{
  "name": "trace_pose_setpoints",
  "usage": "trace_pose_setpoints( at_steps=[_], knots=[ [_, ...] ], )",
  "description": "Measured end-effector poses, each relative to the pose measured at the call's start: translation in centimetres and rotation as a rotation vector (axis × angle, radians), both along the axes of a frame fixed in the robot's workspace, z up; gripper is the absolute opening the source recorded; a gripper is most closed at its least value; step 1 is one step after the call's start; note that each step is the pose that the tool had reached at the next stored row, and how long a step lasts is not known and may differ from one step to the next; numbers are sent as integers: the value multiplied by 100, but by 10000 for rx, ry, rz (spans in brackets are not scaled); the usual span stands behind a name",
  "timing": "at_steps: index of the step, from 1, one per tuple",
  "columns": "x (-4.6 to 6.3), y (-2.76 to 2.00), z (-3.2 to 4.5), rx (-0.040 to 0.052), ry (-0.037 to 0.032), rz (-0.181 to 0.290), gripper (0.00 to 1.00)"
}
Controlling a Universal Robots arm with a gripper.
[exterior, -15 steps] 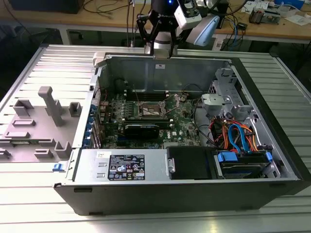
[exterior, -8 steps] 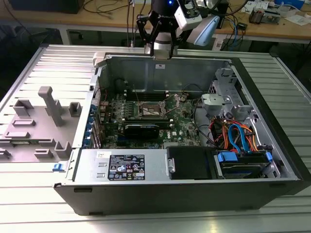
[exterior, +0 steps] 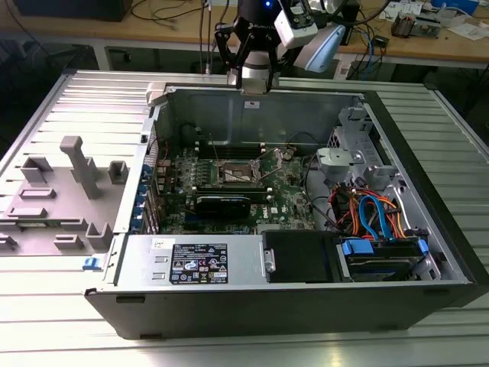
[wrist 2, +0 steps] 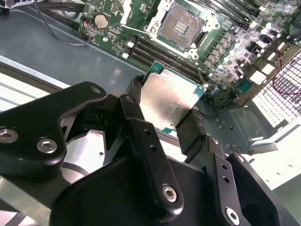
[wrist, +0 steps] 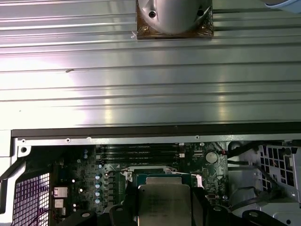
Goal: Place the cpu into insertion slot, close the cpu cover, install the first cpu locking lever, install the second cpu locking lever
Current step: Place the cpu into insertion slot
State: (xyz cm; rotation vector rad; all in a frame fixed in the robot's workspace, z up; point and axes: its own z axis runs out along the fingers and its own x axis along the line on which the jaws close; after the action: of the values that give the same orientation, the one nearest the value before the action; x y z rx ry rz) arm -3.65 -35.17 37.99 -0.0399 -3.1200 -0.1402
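My gripper (exterior: pixel 256 79) hangs above the far wall of the open computer case (exterior: pixel 428 229), well above the motherboard (exterior: pixel 290 195). In both wrist views it is shut on the cpu (wrist 2: pixel 169 101) (wrist: pixel 164 205), a silver-grey square chip with green edges, pinched by two opposite sides between black fingers (wrist 2: pixel 136 94). The insertion slot (exterior: pixel 239 174) (wrist 2: pixel 181 26) lies open on the green board below, its dark contact field bare inside a silvery surround. I cannot tell the cpu cover or the locking levers apart from that surround.
Long black RAM slots (wrist 2: pixel 164 54) run between the held chip and the socket. A power supply (exterior: pixel 191 264) and a drive bay with blue and orange cables (exterior: pixel 374 218) fill the case's near side. A grey fixture (exterior: pixel 69 191) lies on the ribbed metal table at the exterior view's left.
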Motion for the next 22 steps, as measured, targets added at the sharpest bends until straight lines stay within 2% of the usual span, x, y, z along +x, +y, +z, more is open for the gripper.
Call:
trace_pose_setpoints(
  at_steps=[5,9,11,15,20,22],
  knots=[
    [0,-31,-1,-2,0,-44,54],
    [0,-39,-2,-8,0,-460,54],
    [0,-74,-5,-8,0,-506,54],
    [0,-110,-10,-6,-1,-586,54],
    [1,-118,-15,-15,2,-1064,54],
    [0,-119,-19,-14,1,-1412,54]
  ],
)
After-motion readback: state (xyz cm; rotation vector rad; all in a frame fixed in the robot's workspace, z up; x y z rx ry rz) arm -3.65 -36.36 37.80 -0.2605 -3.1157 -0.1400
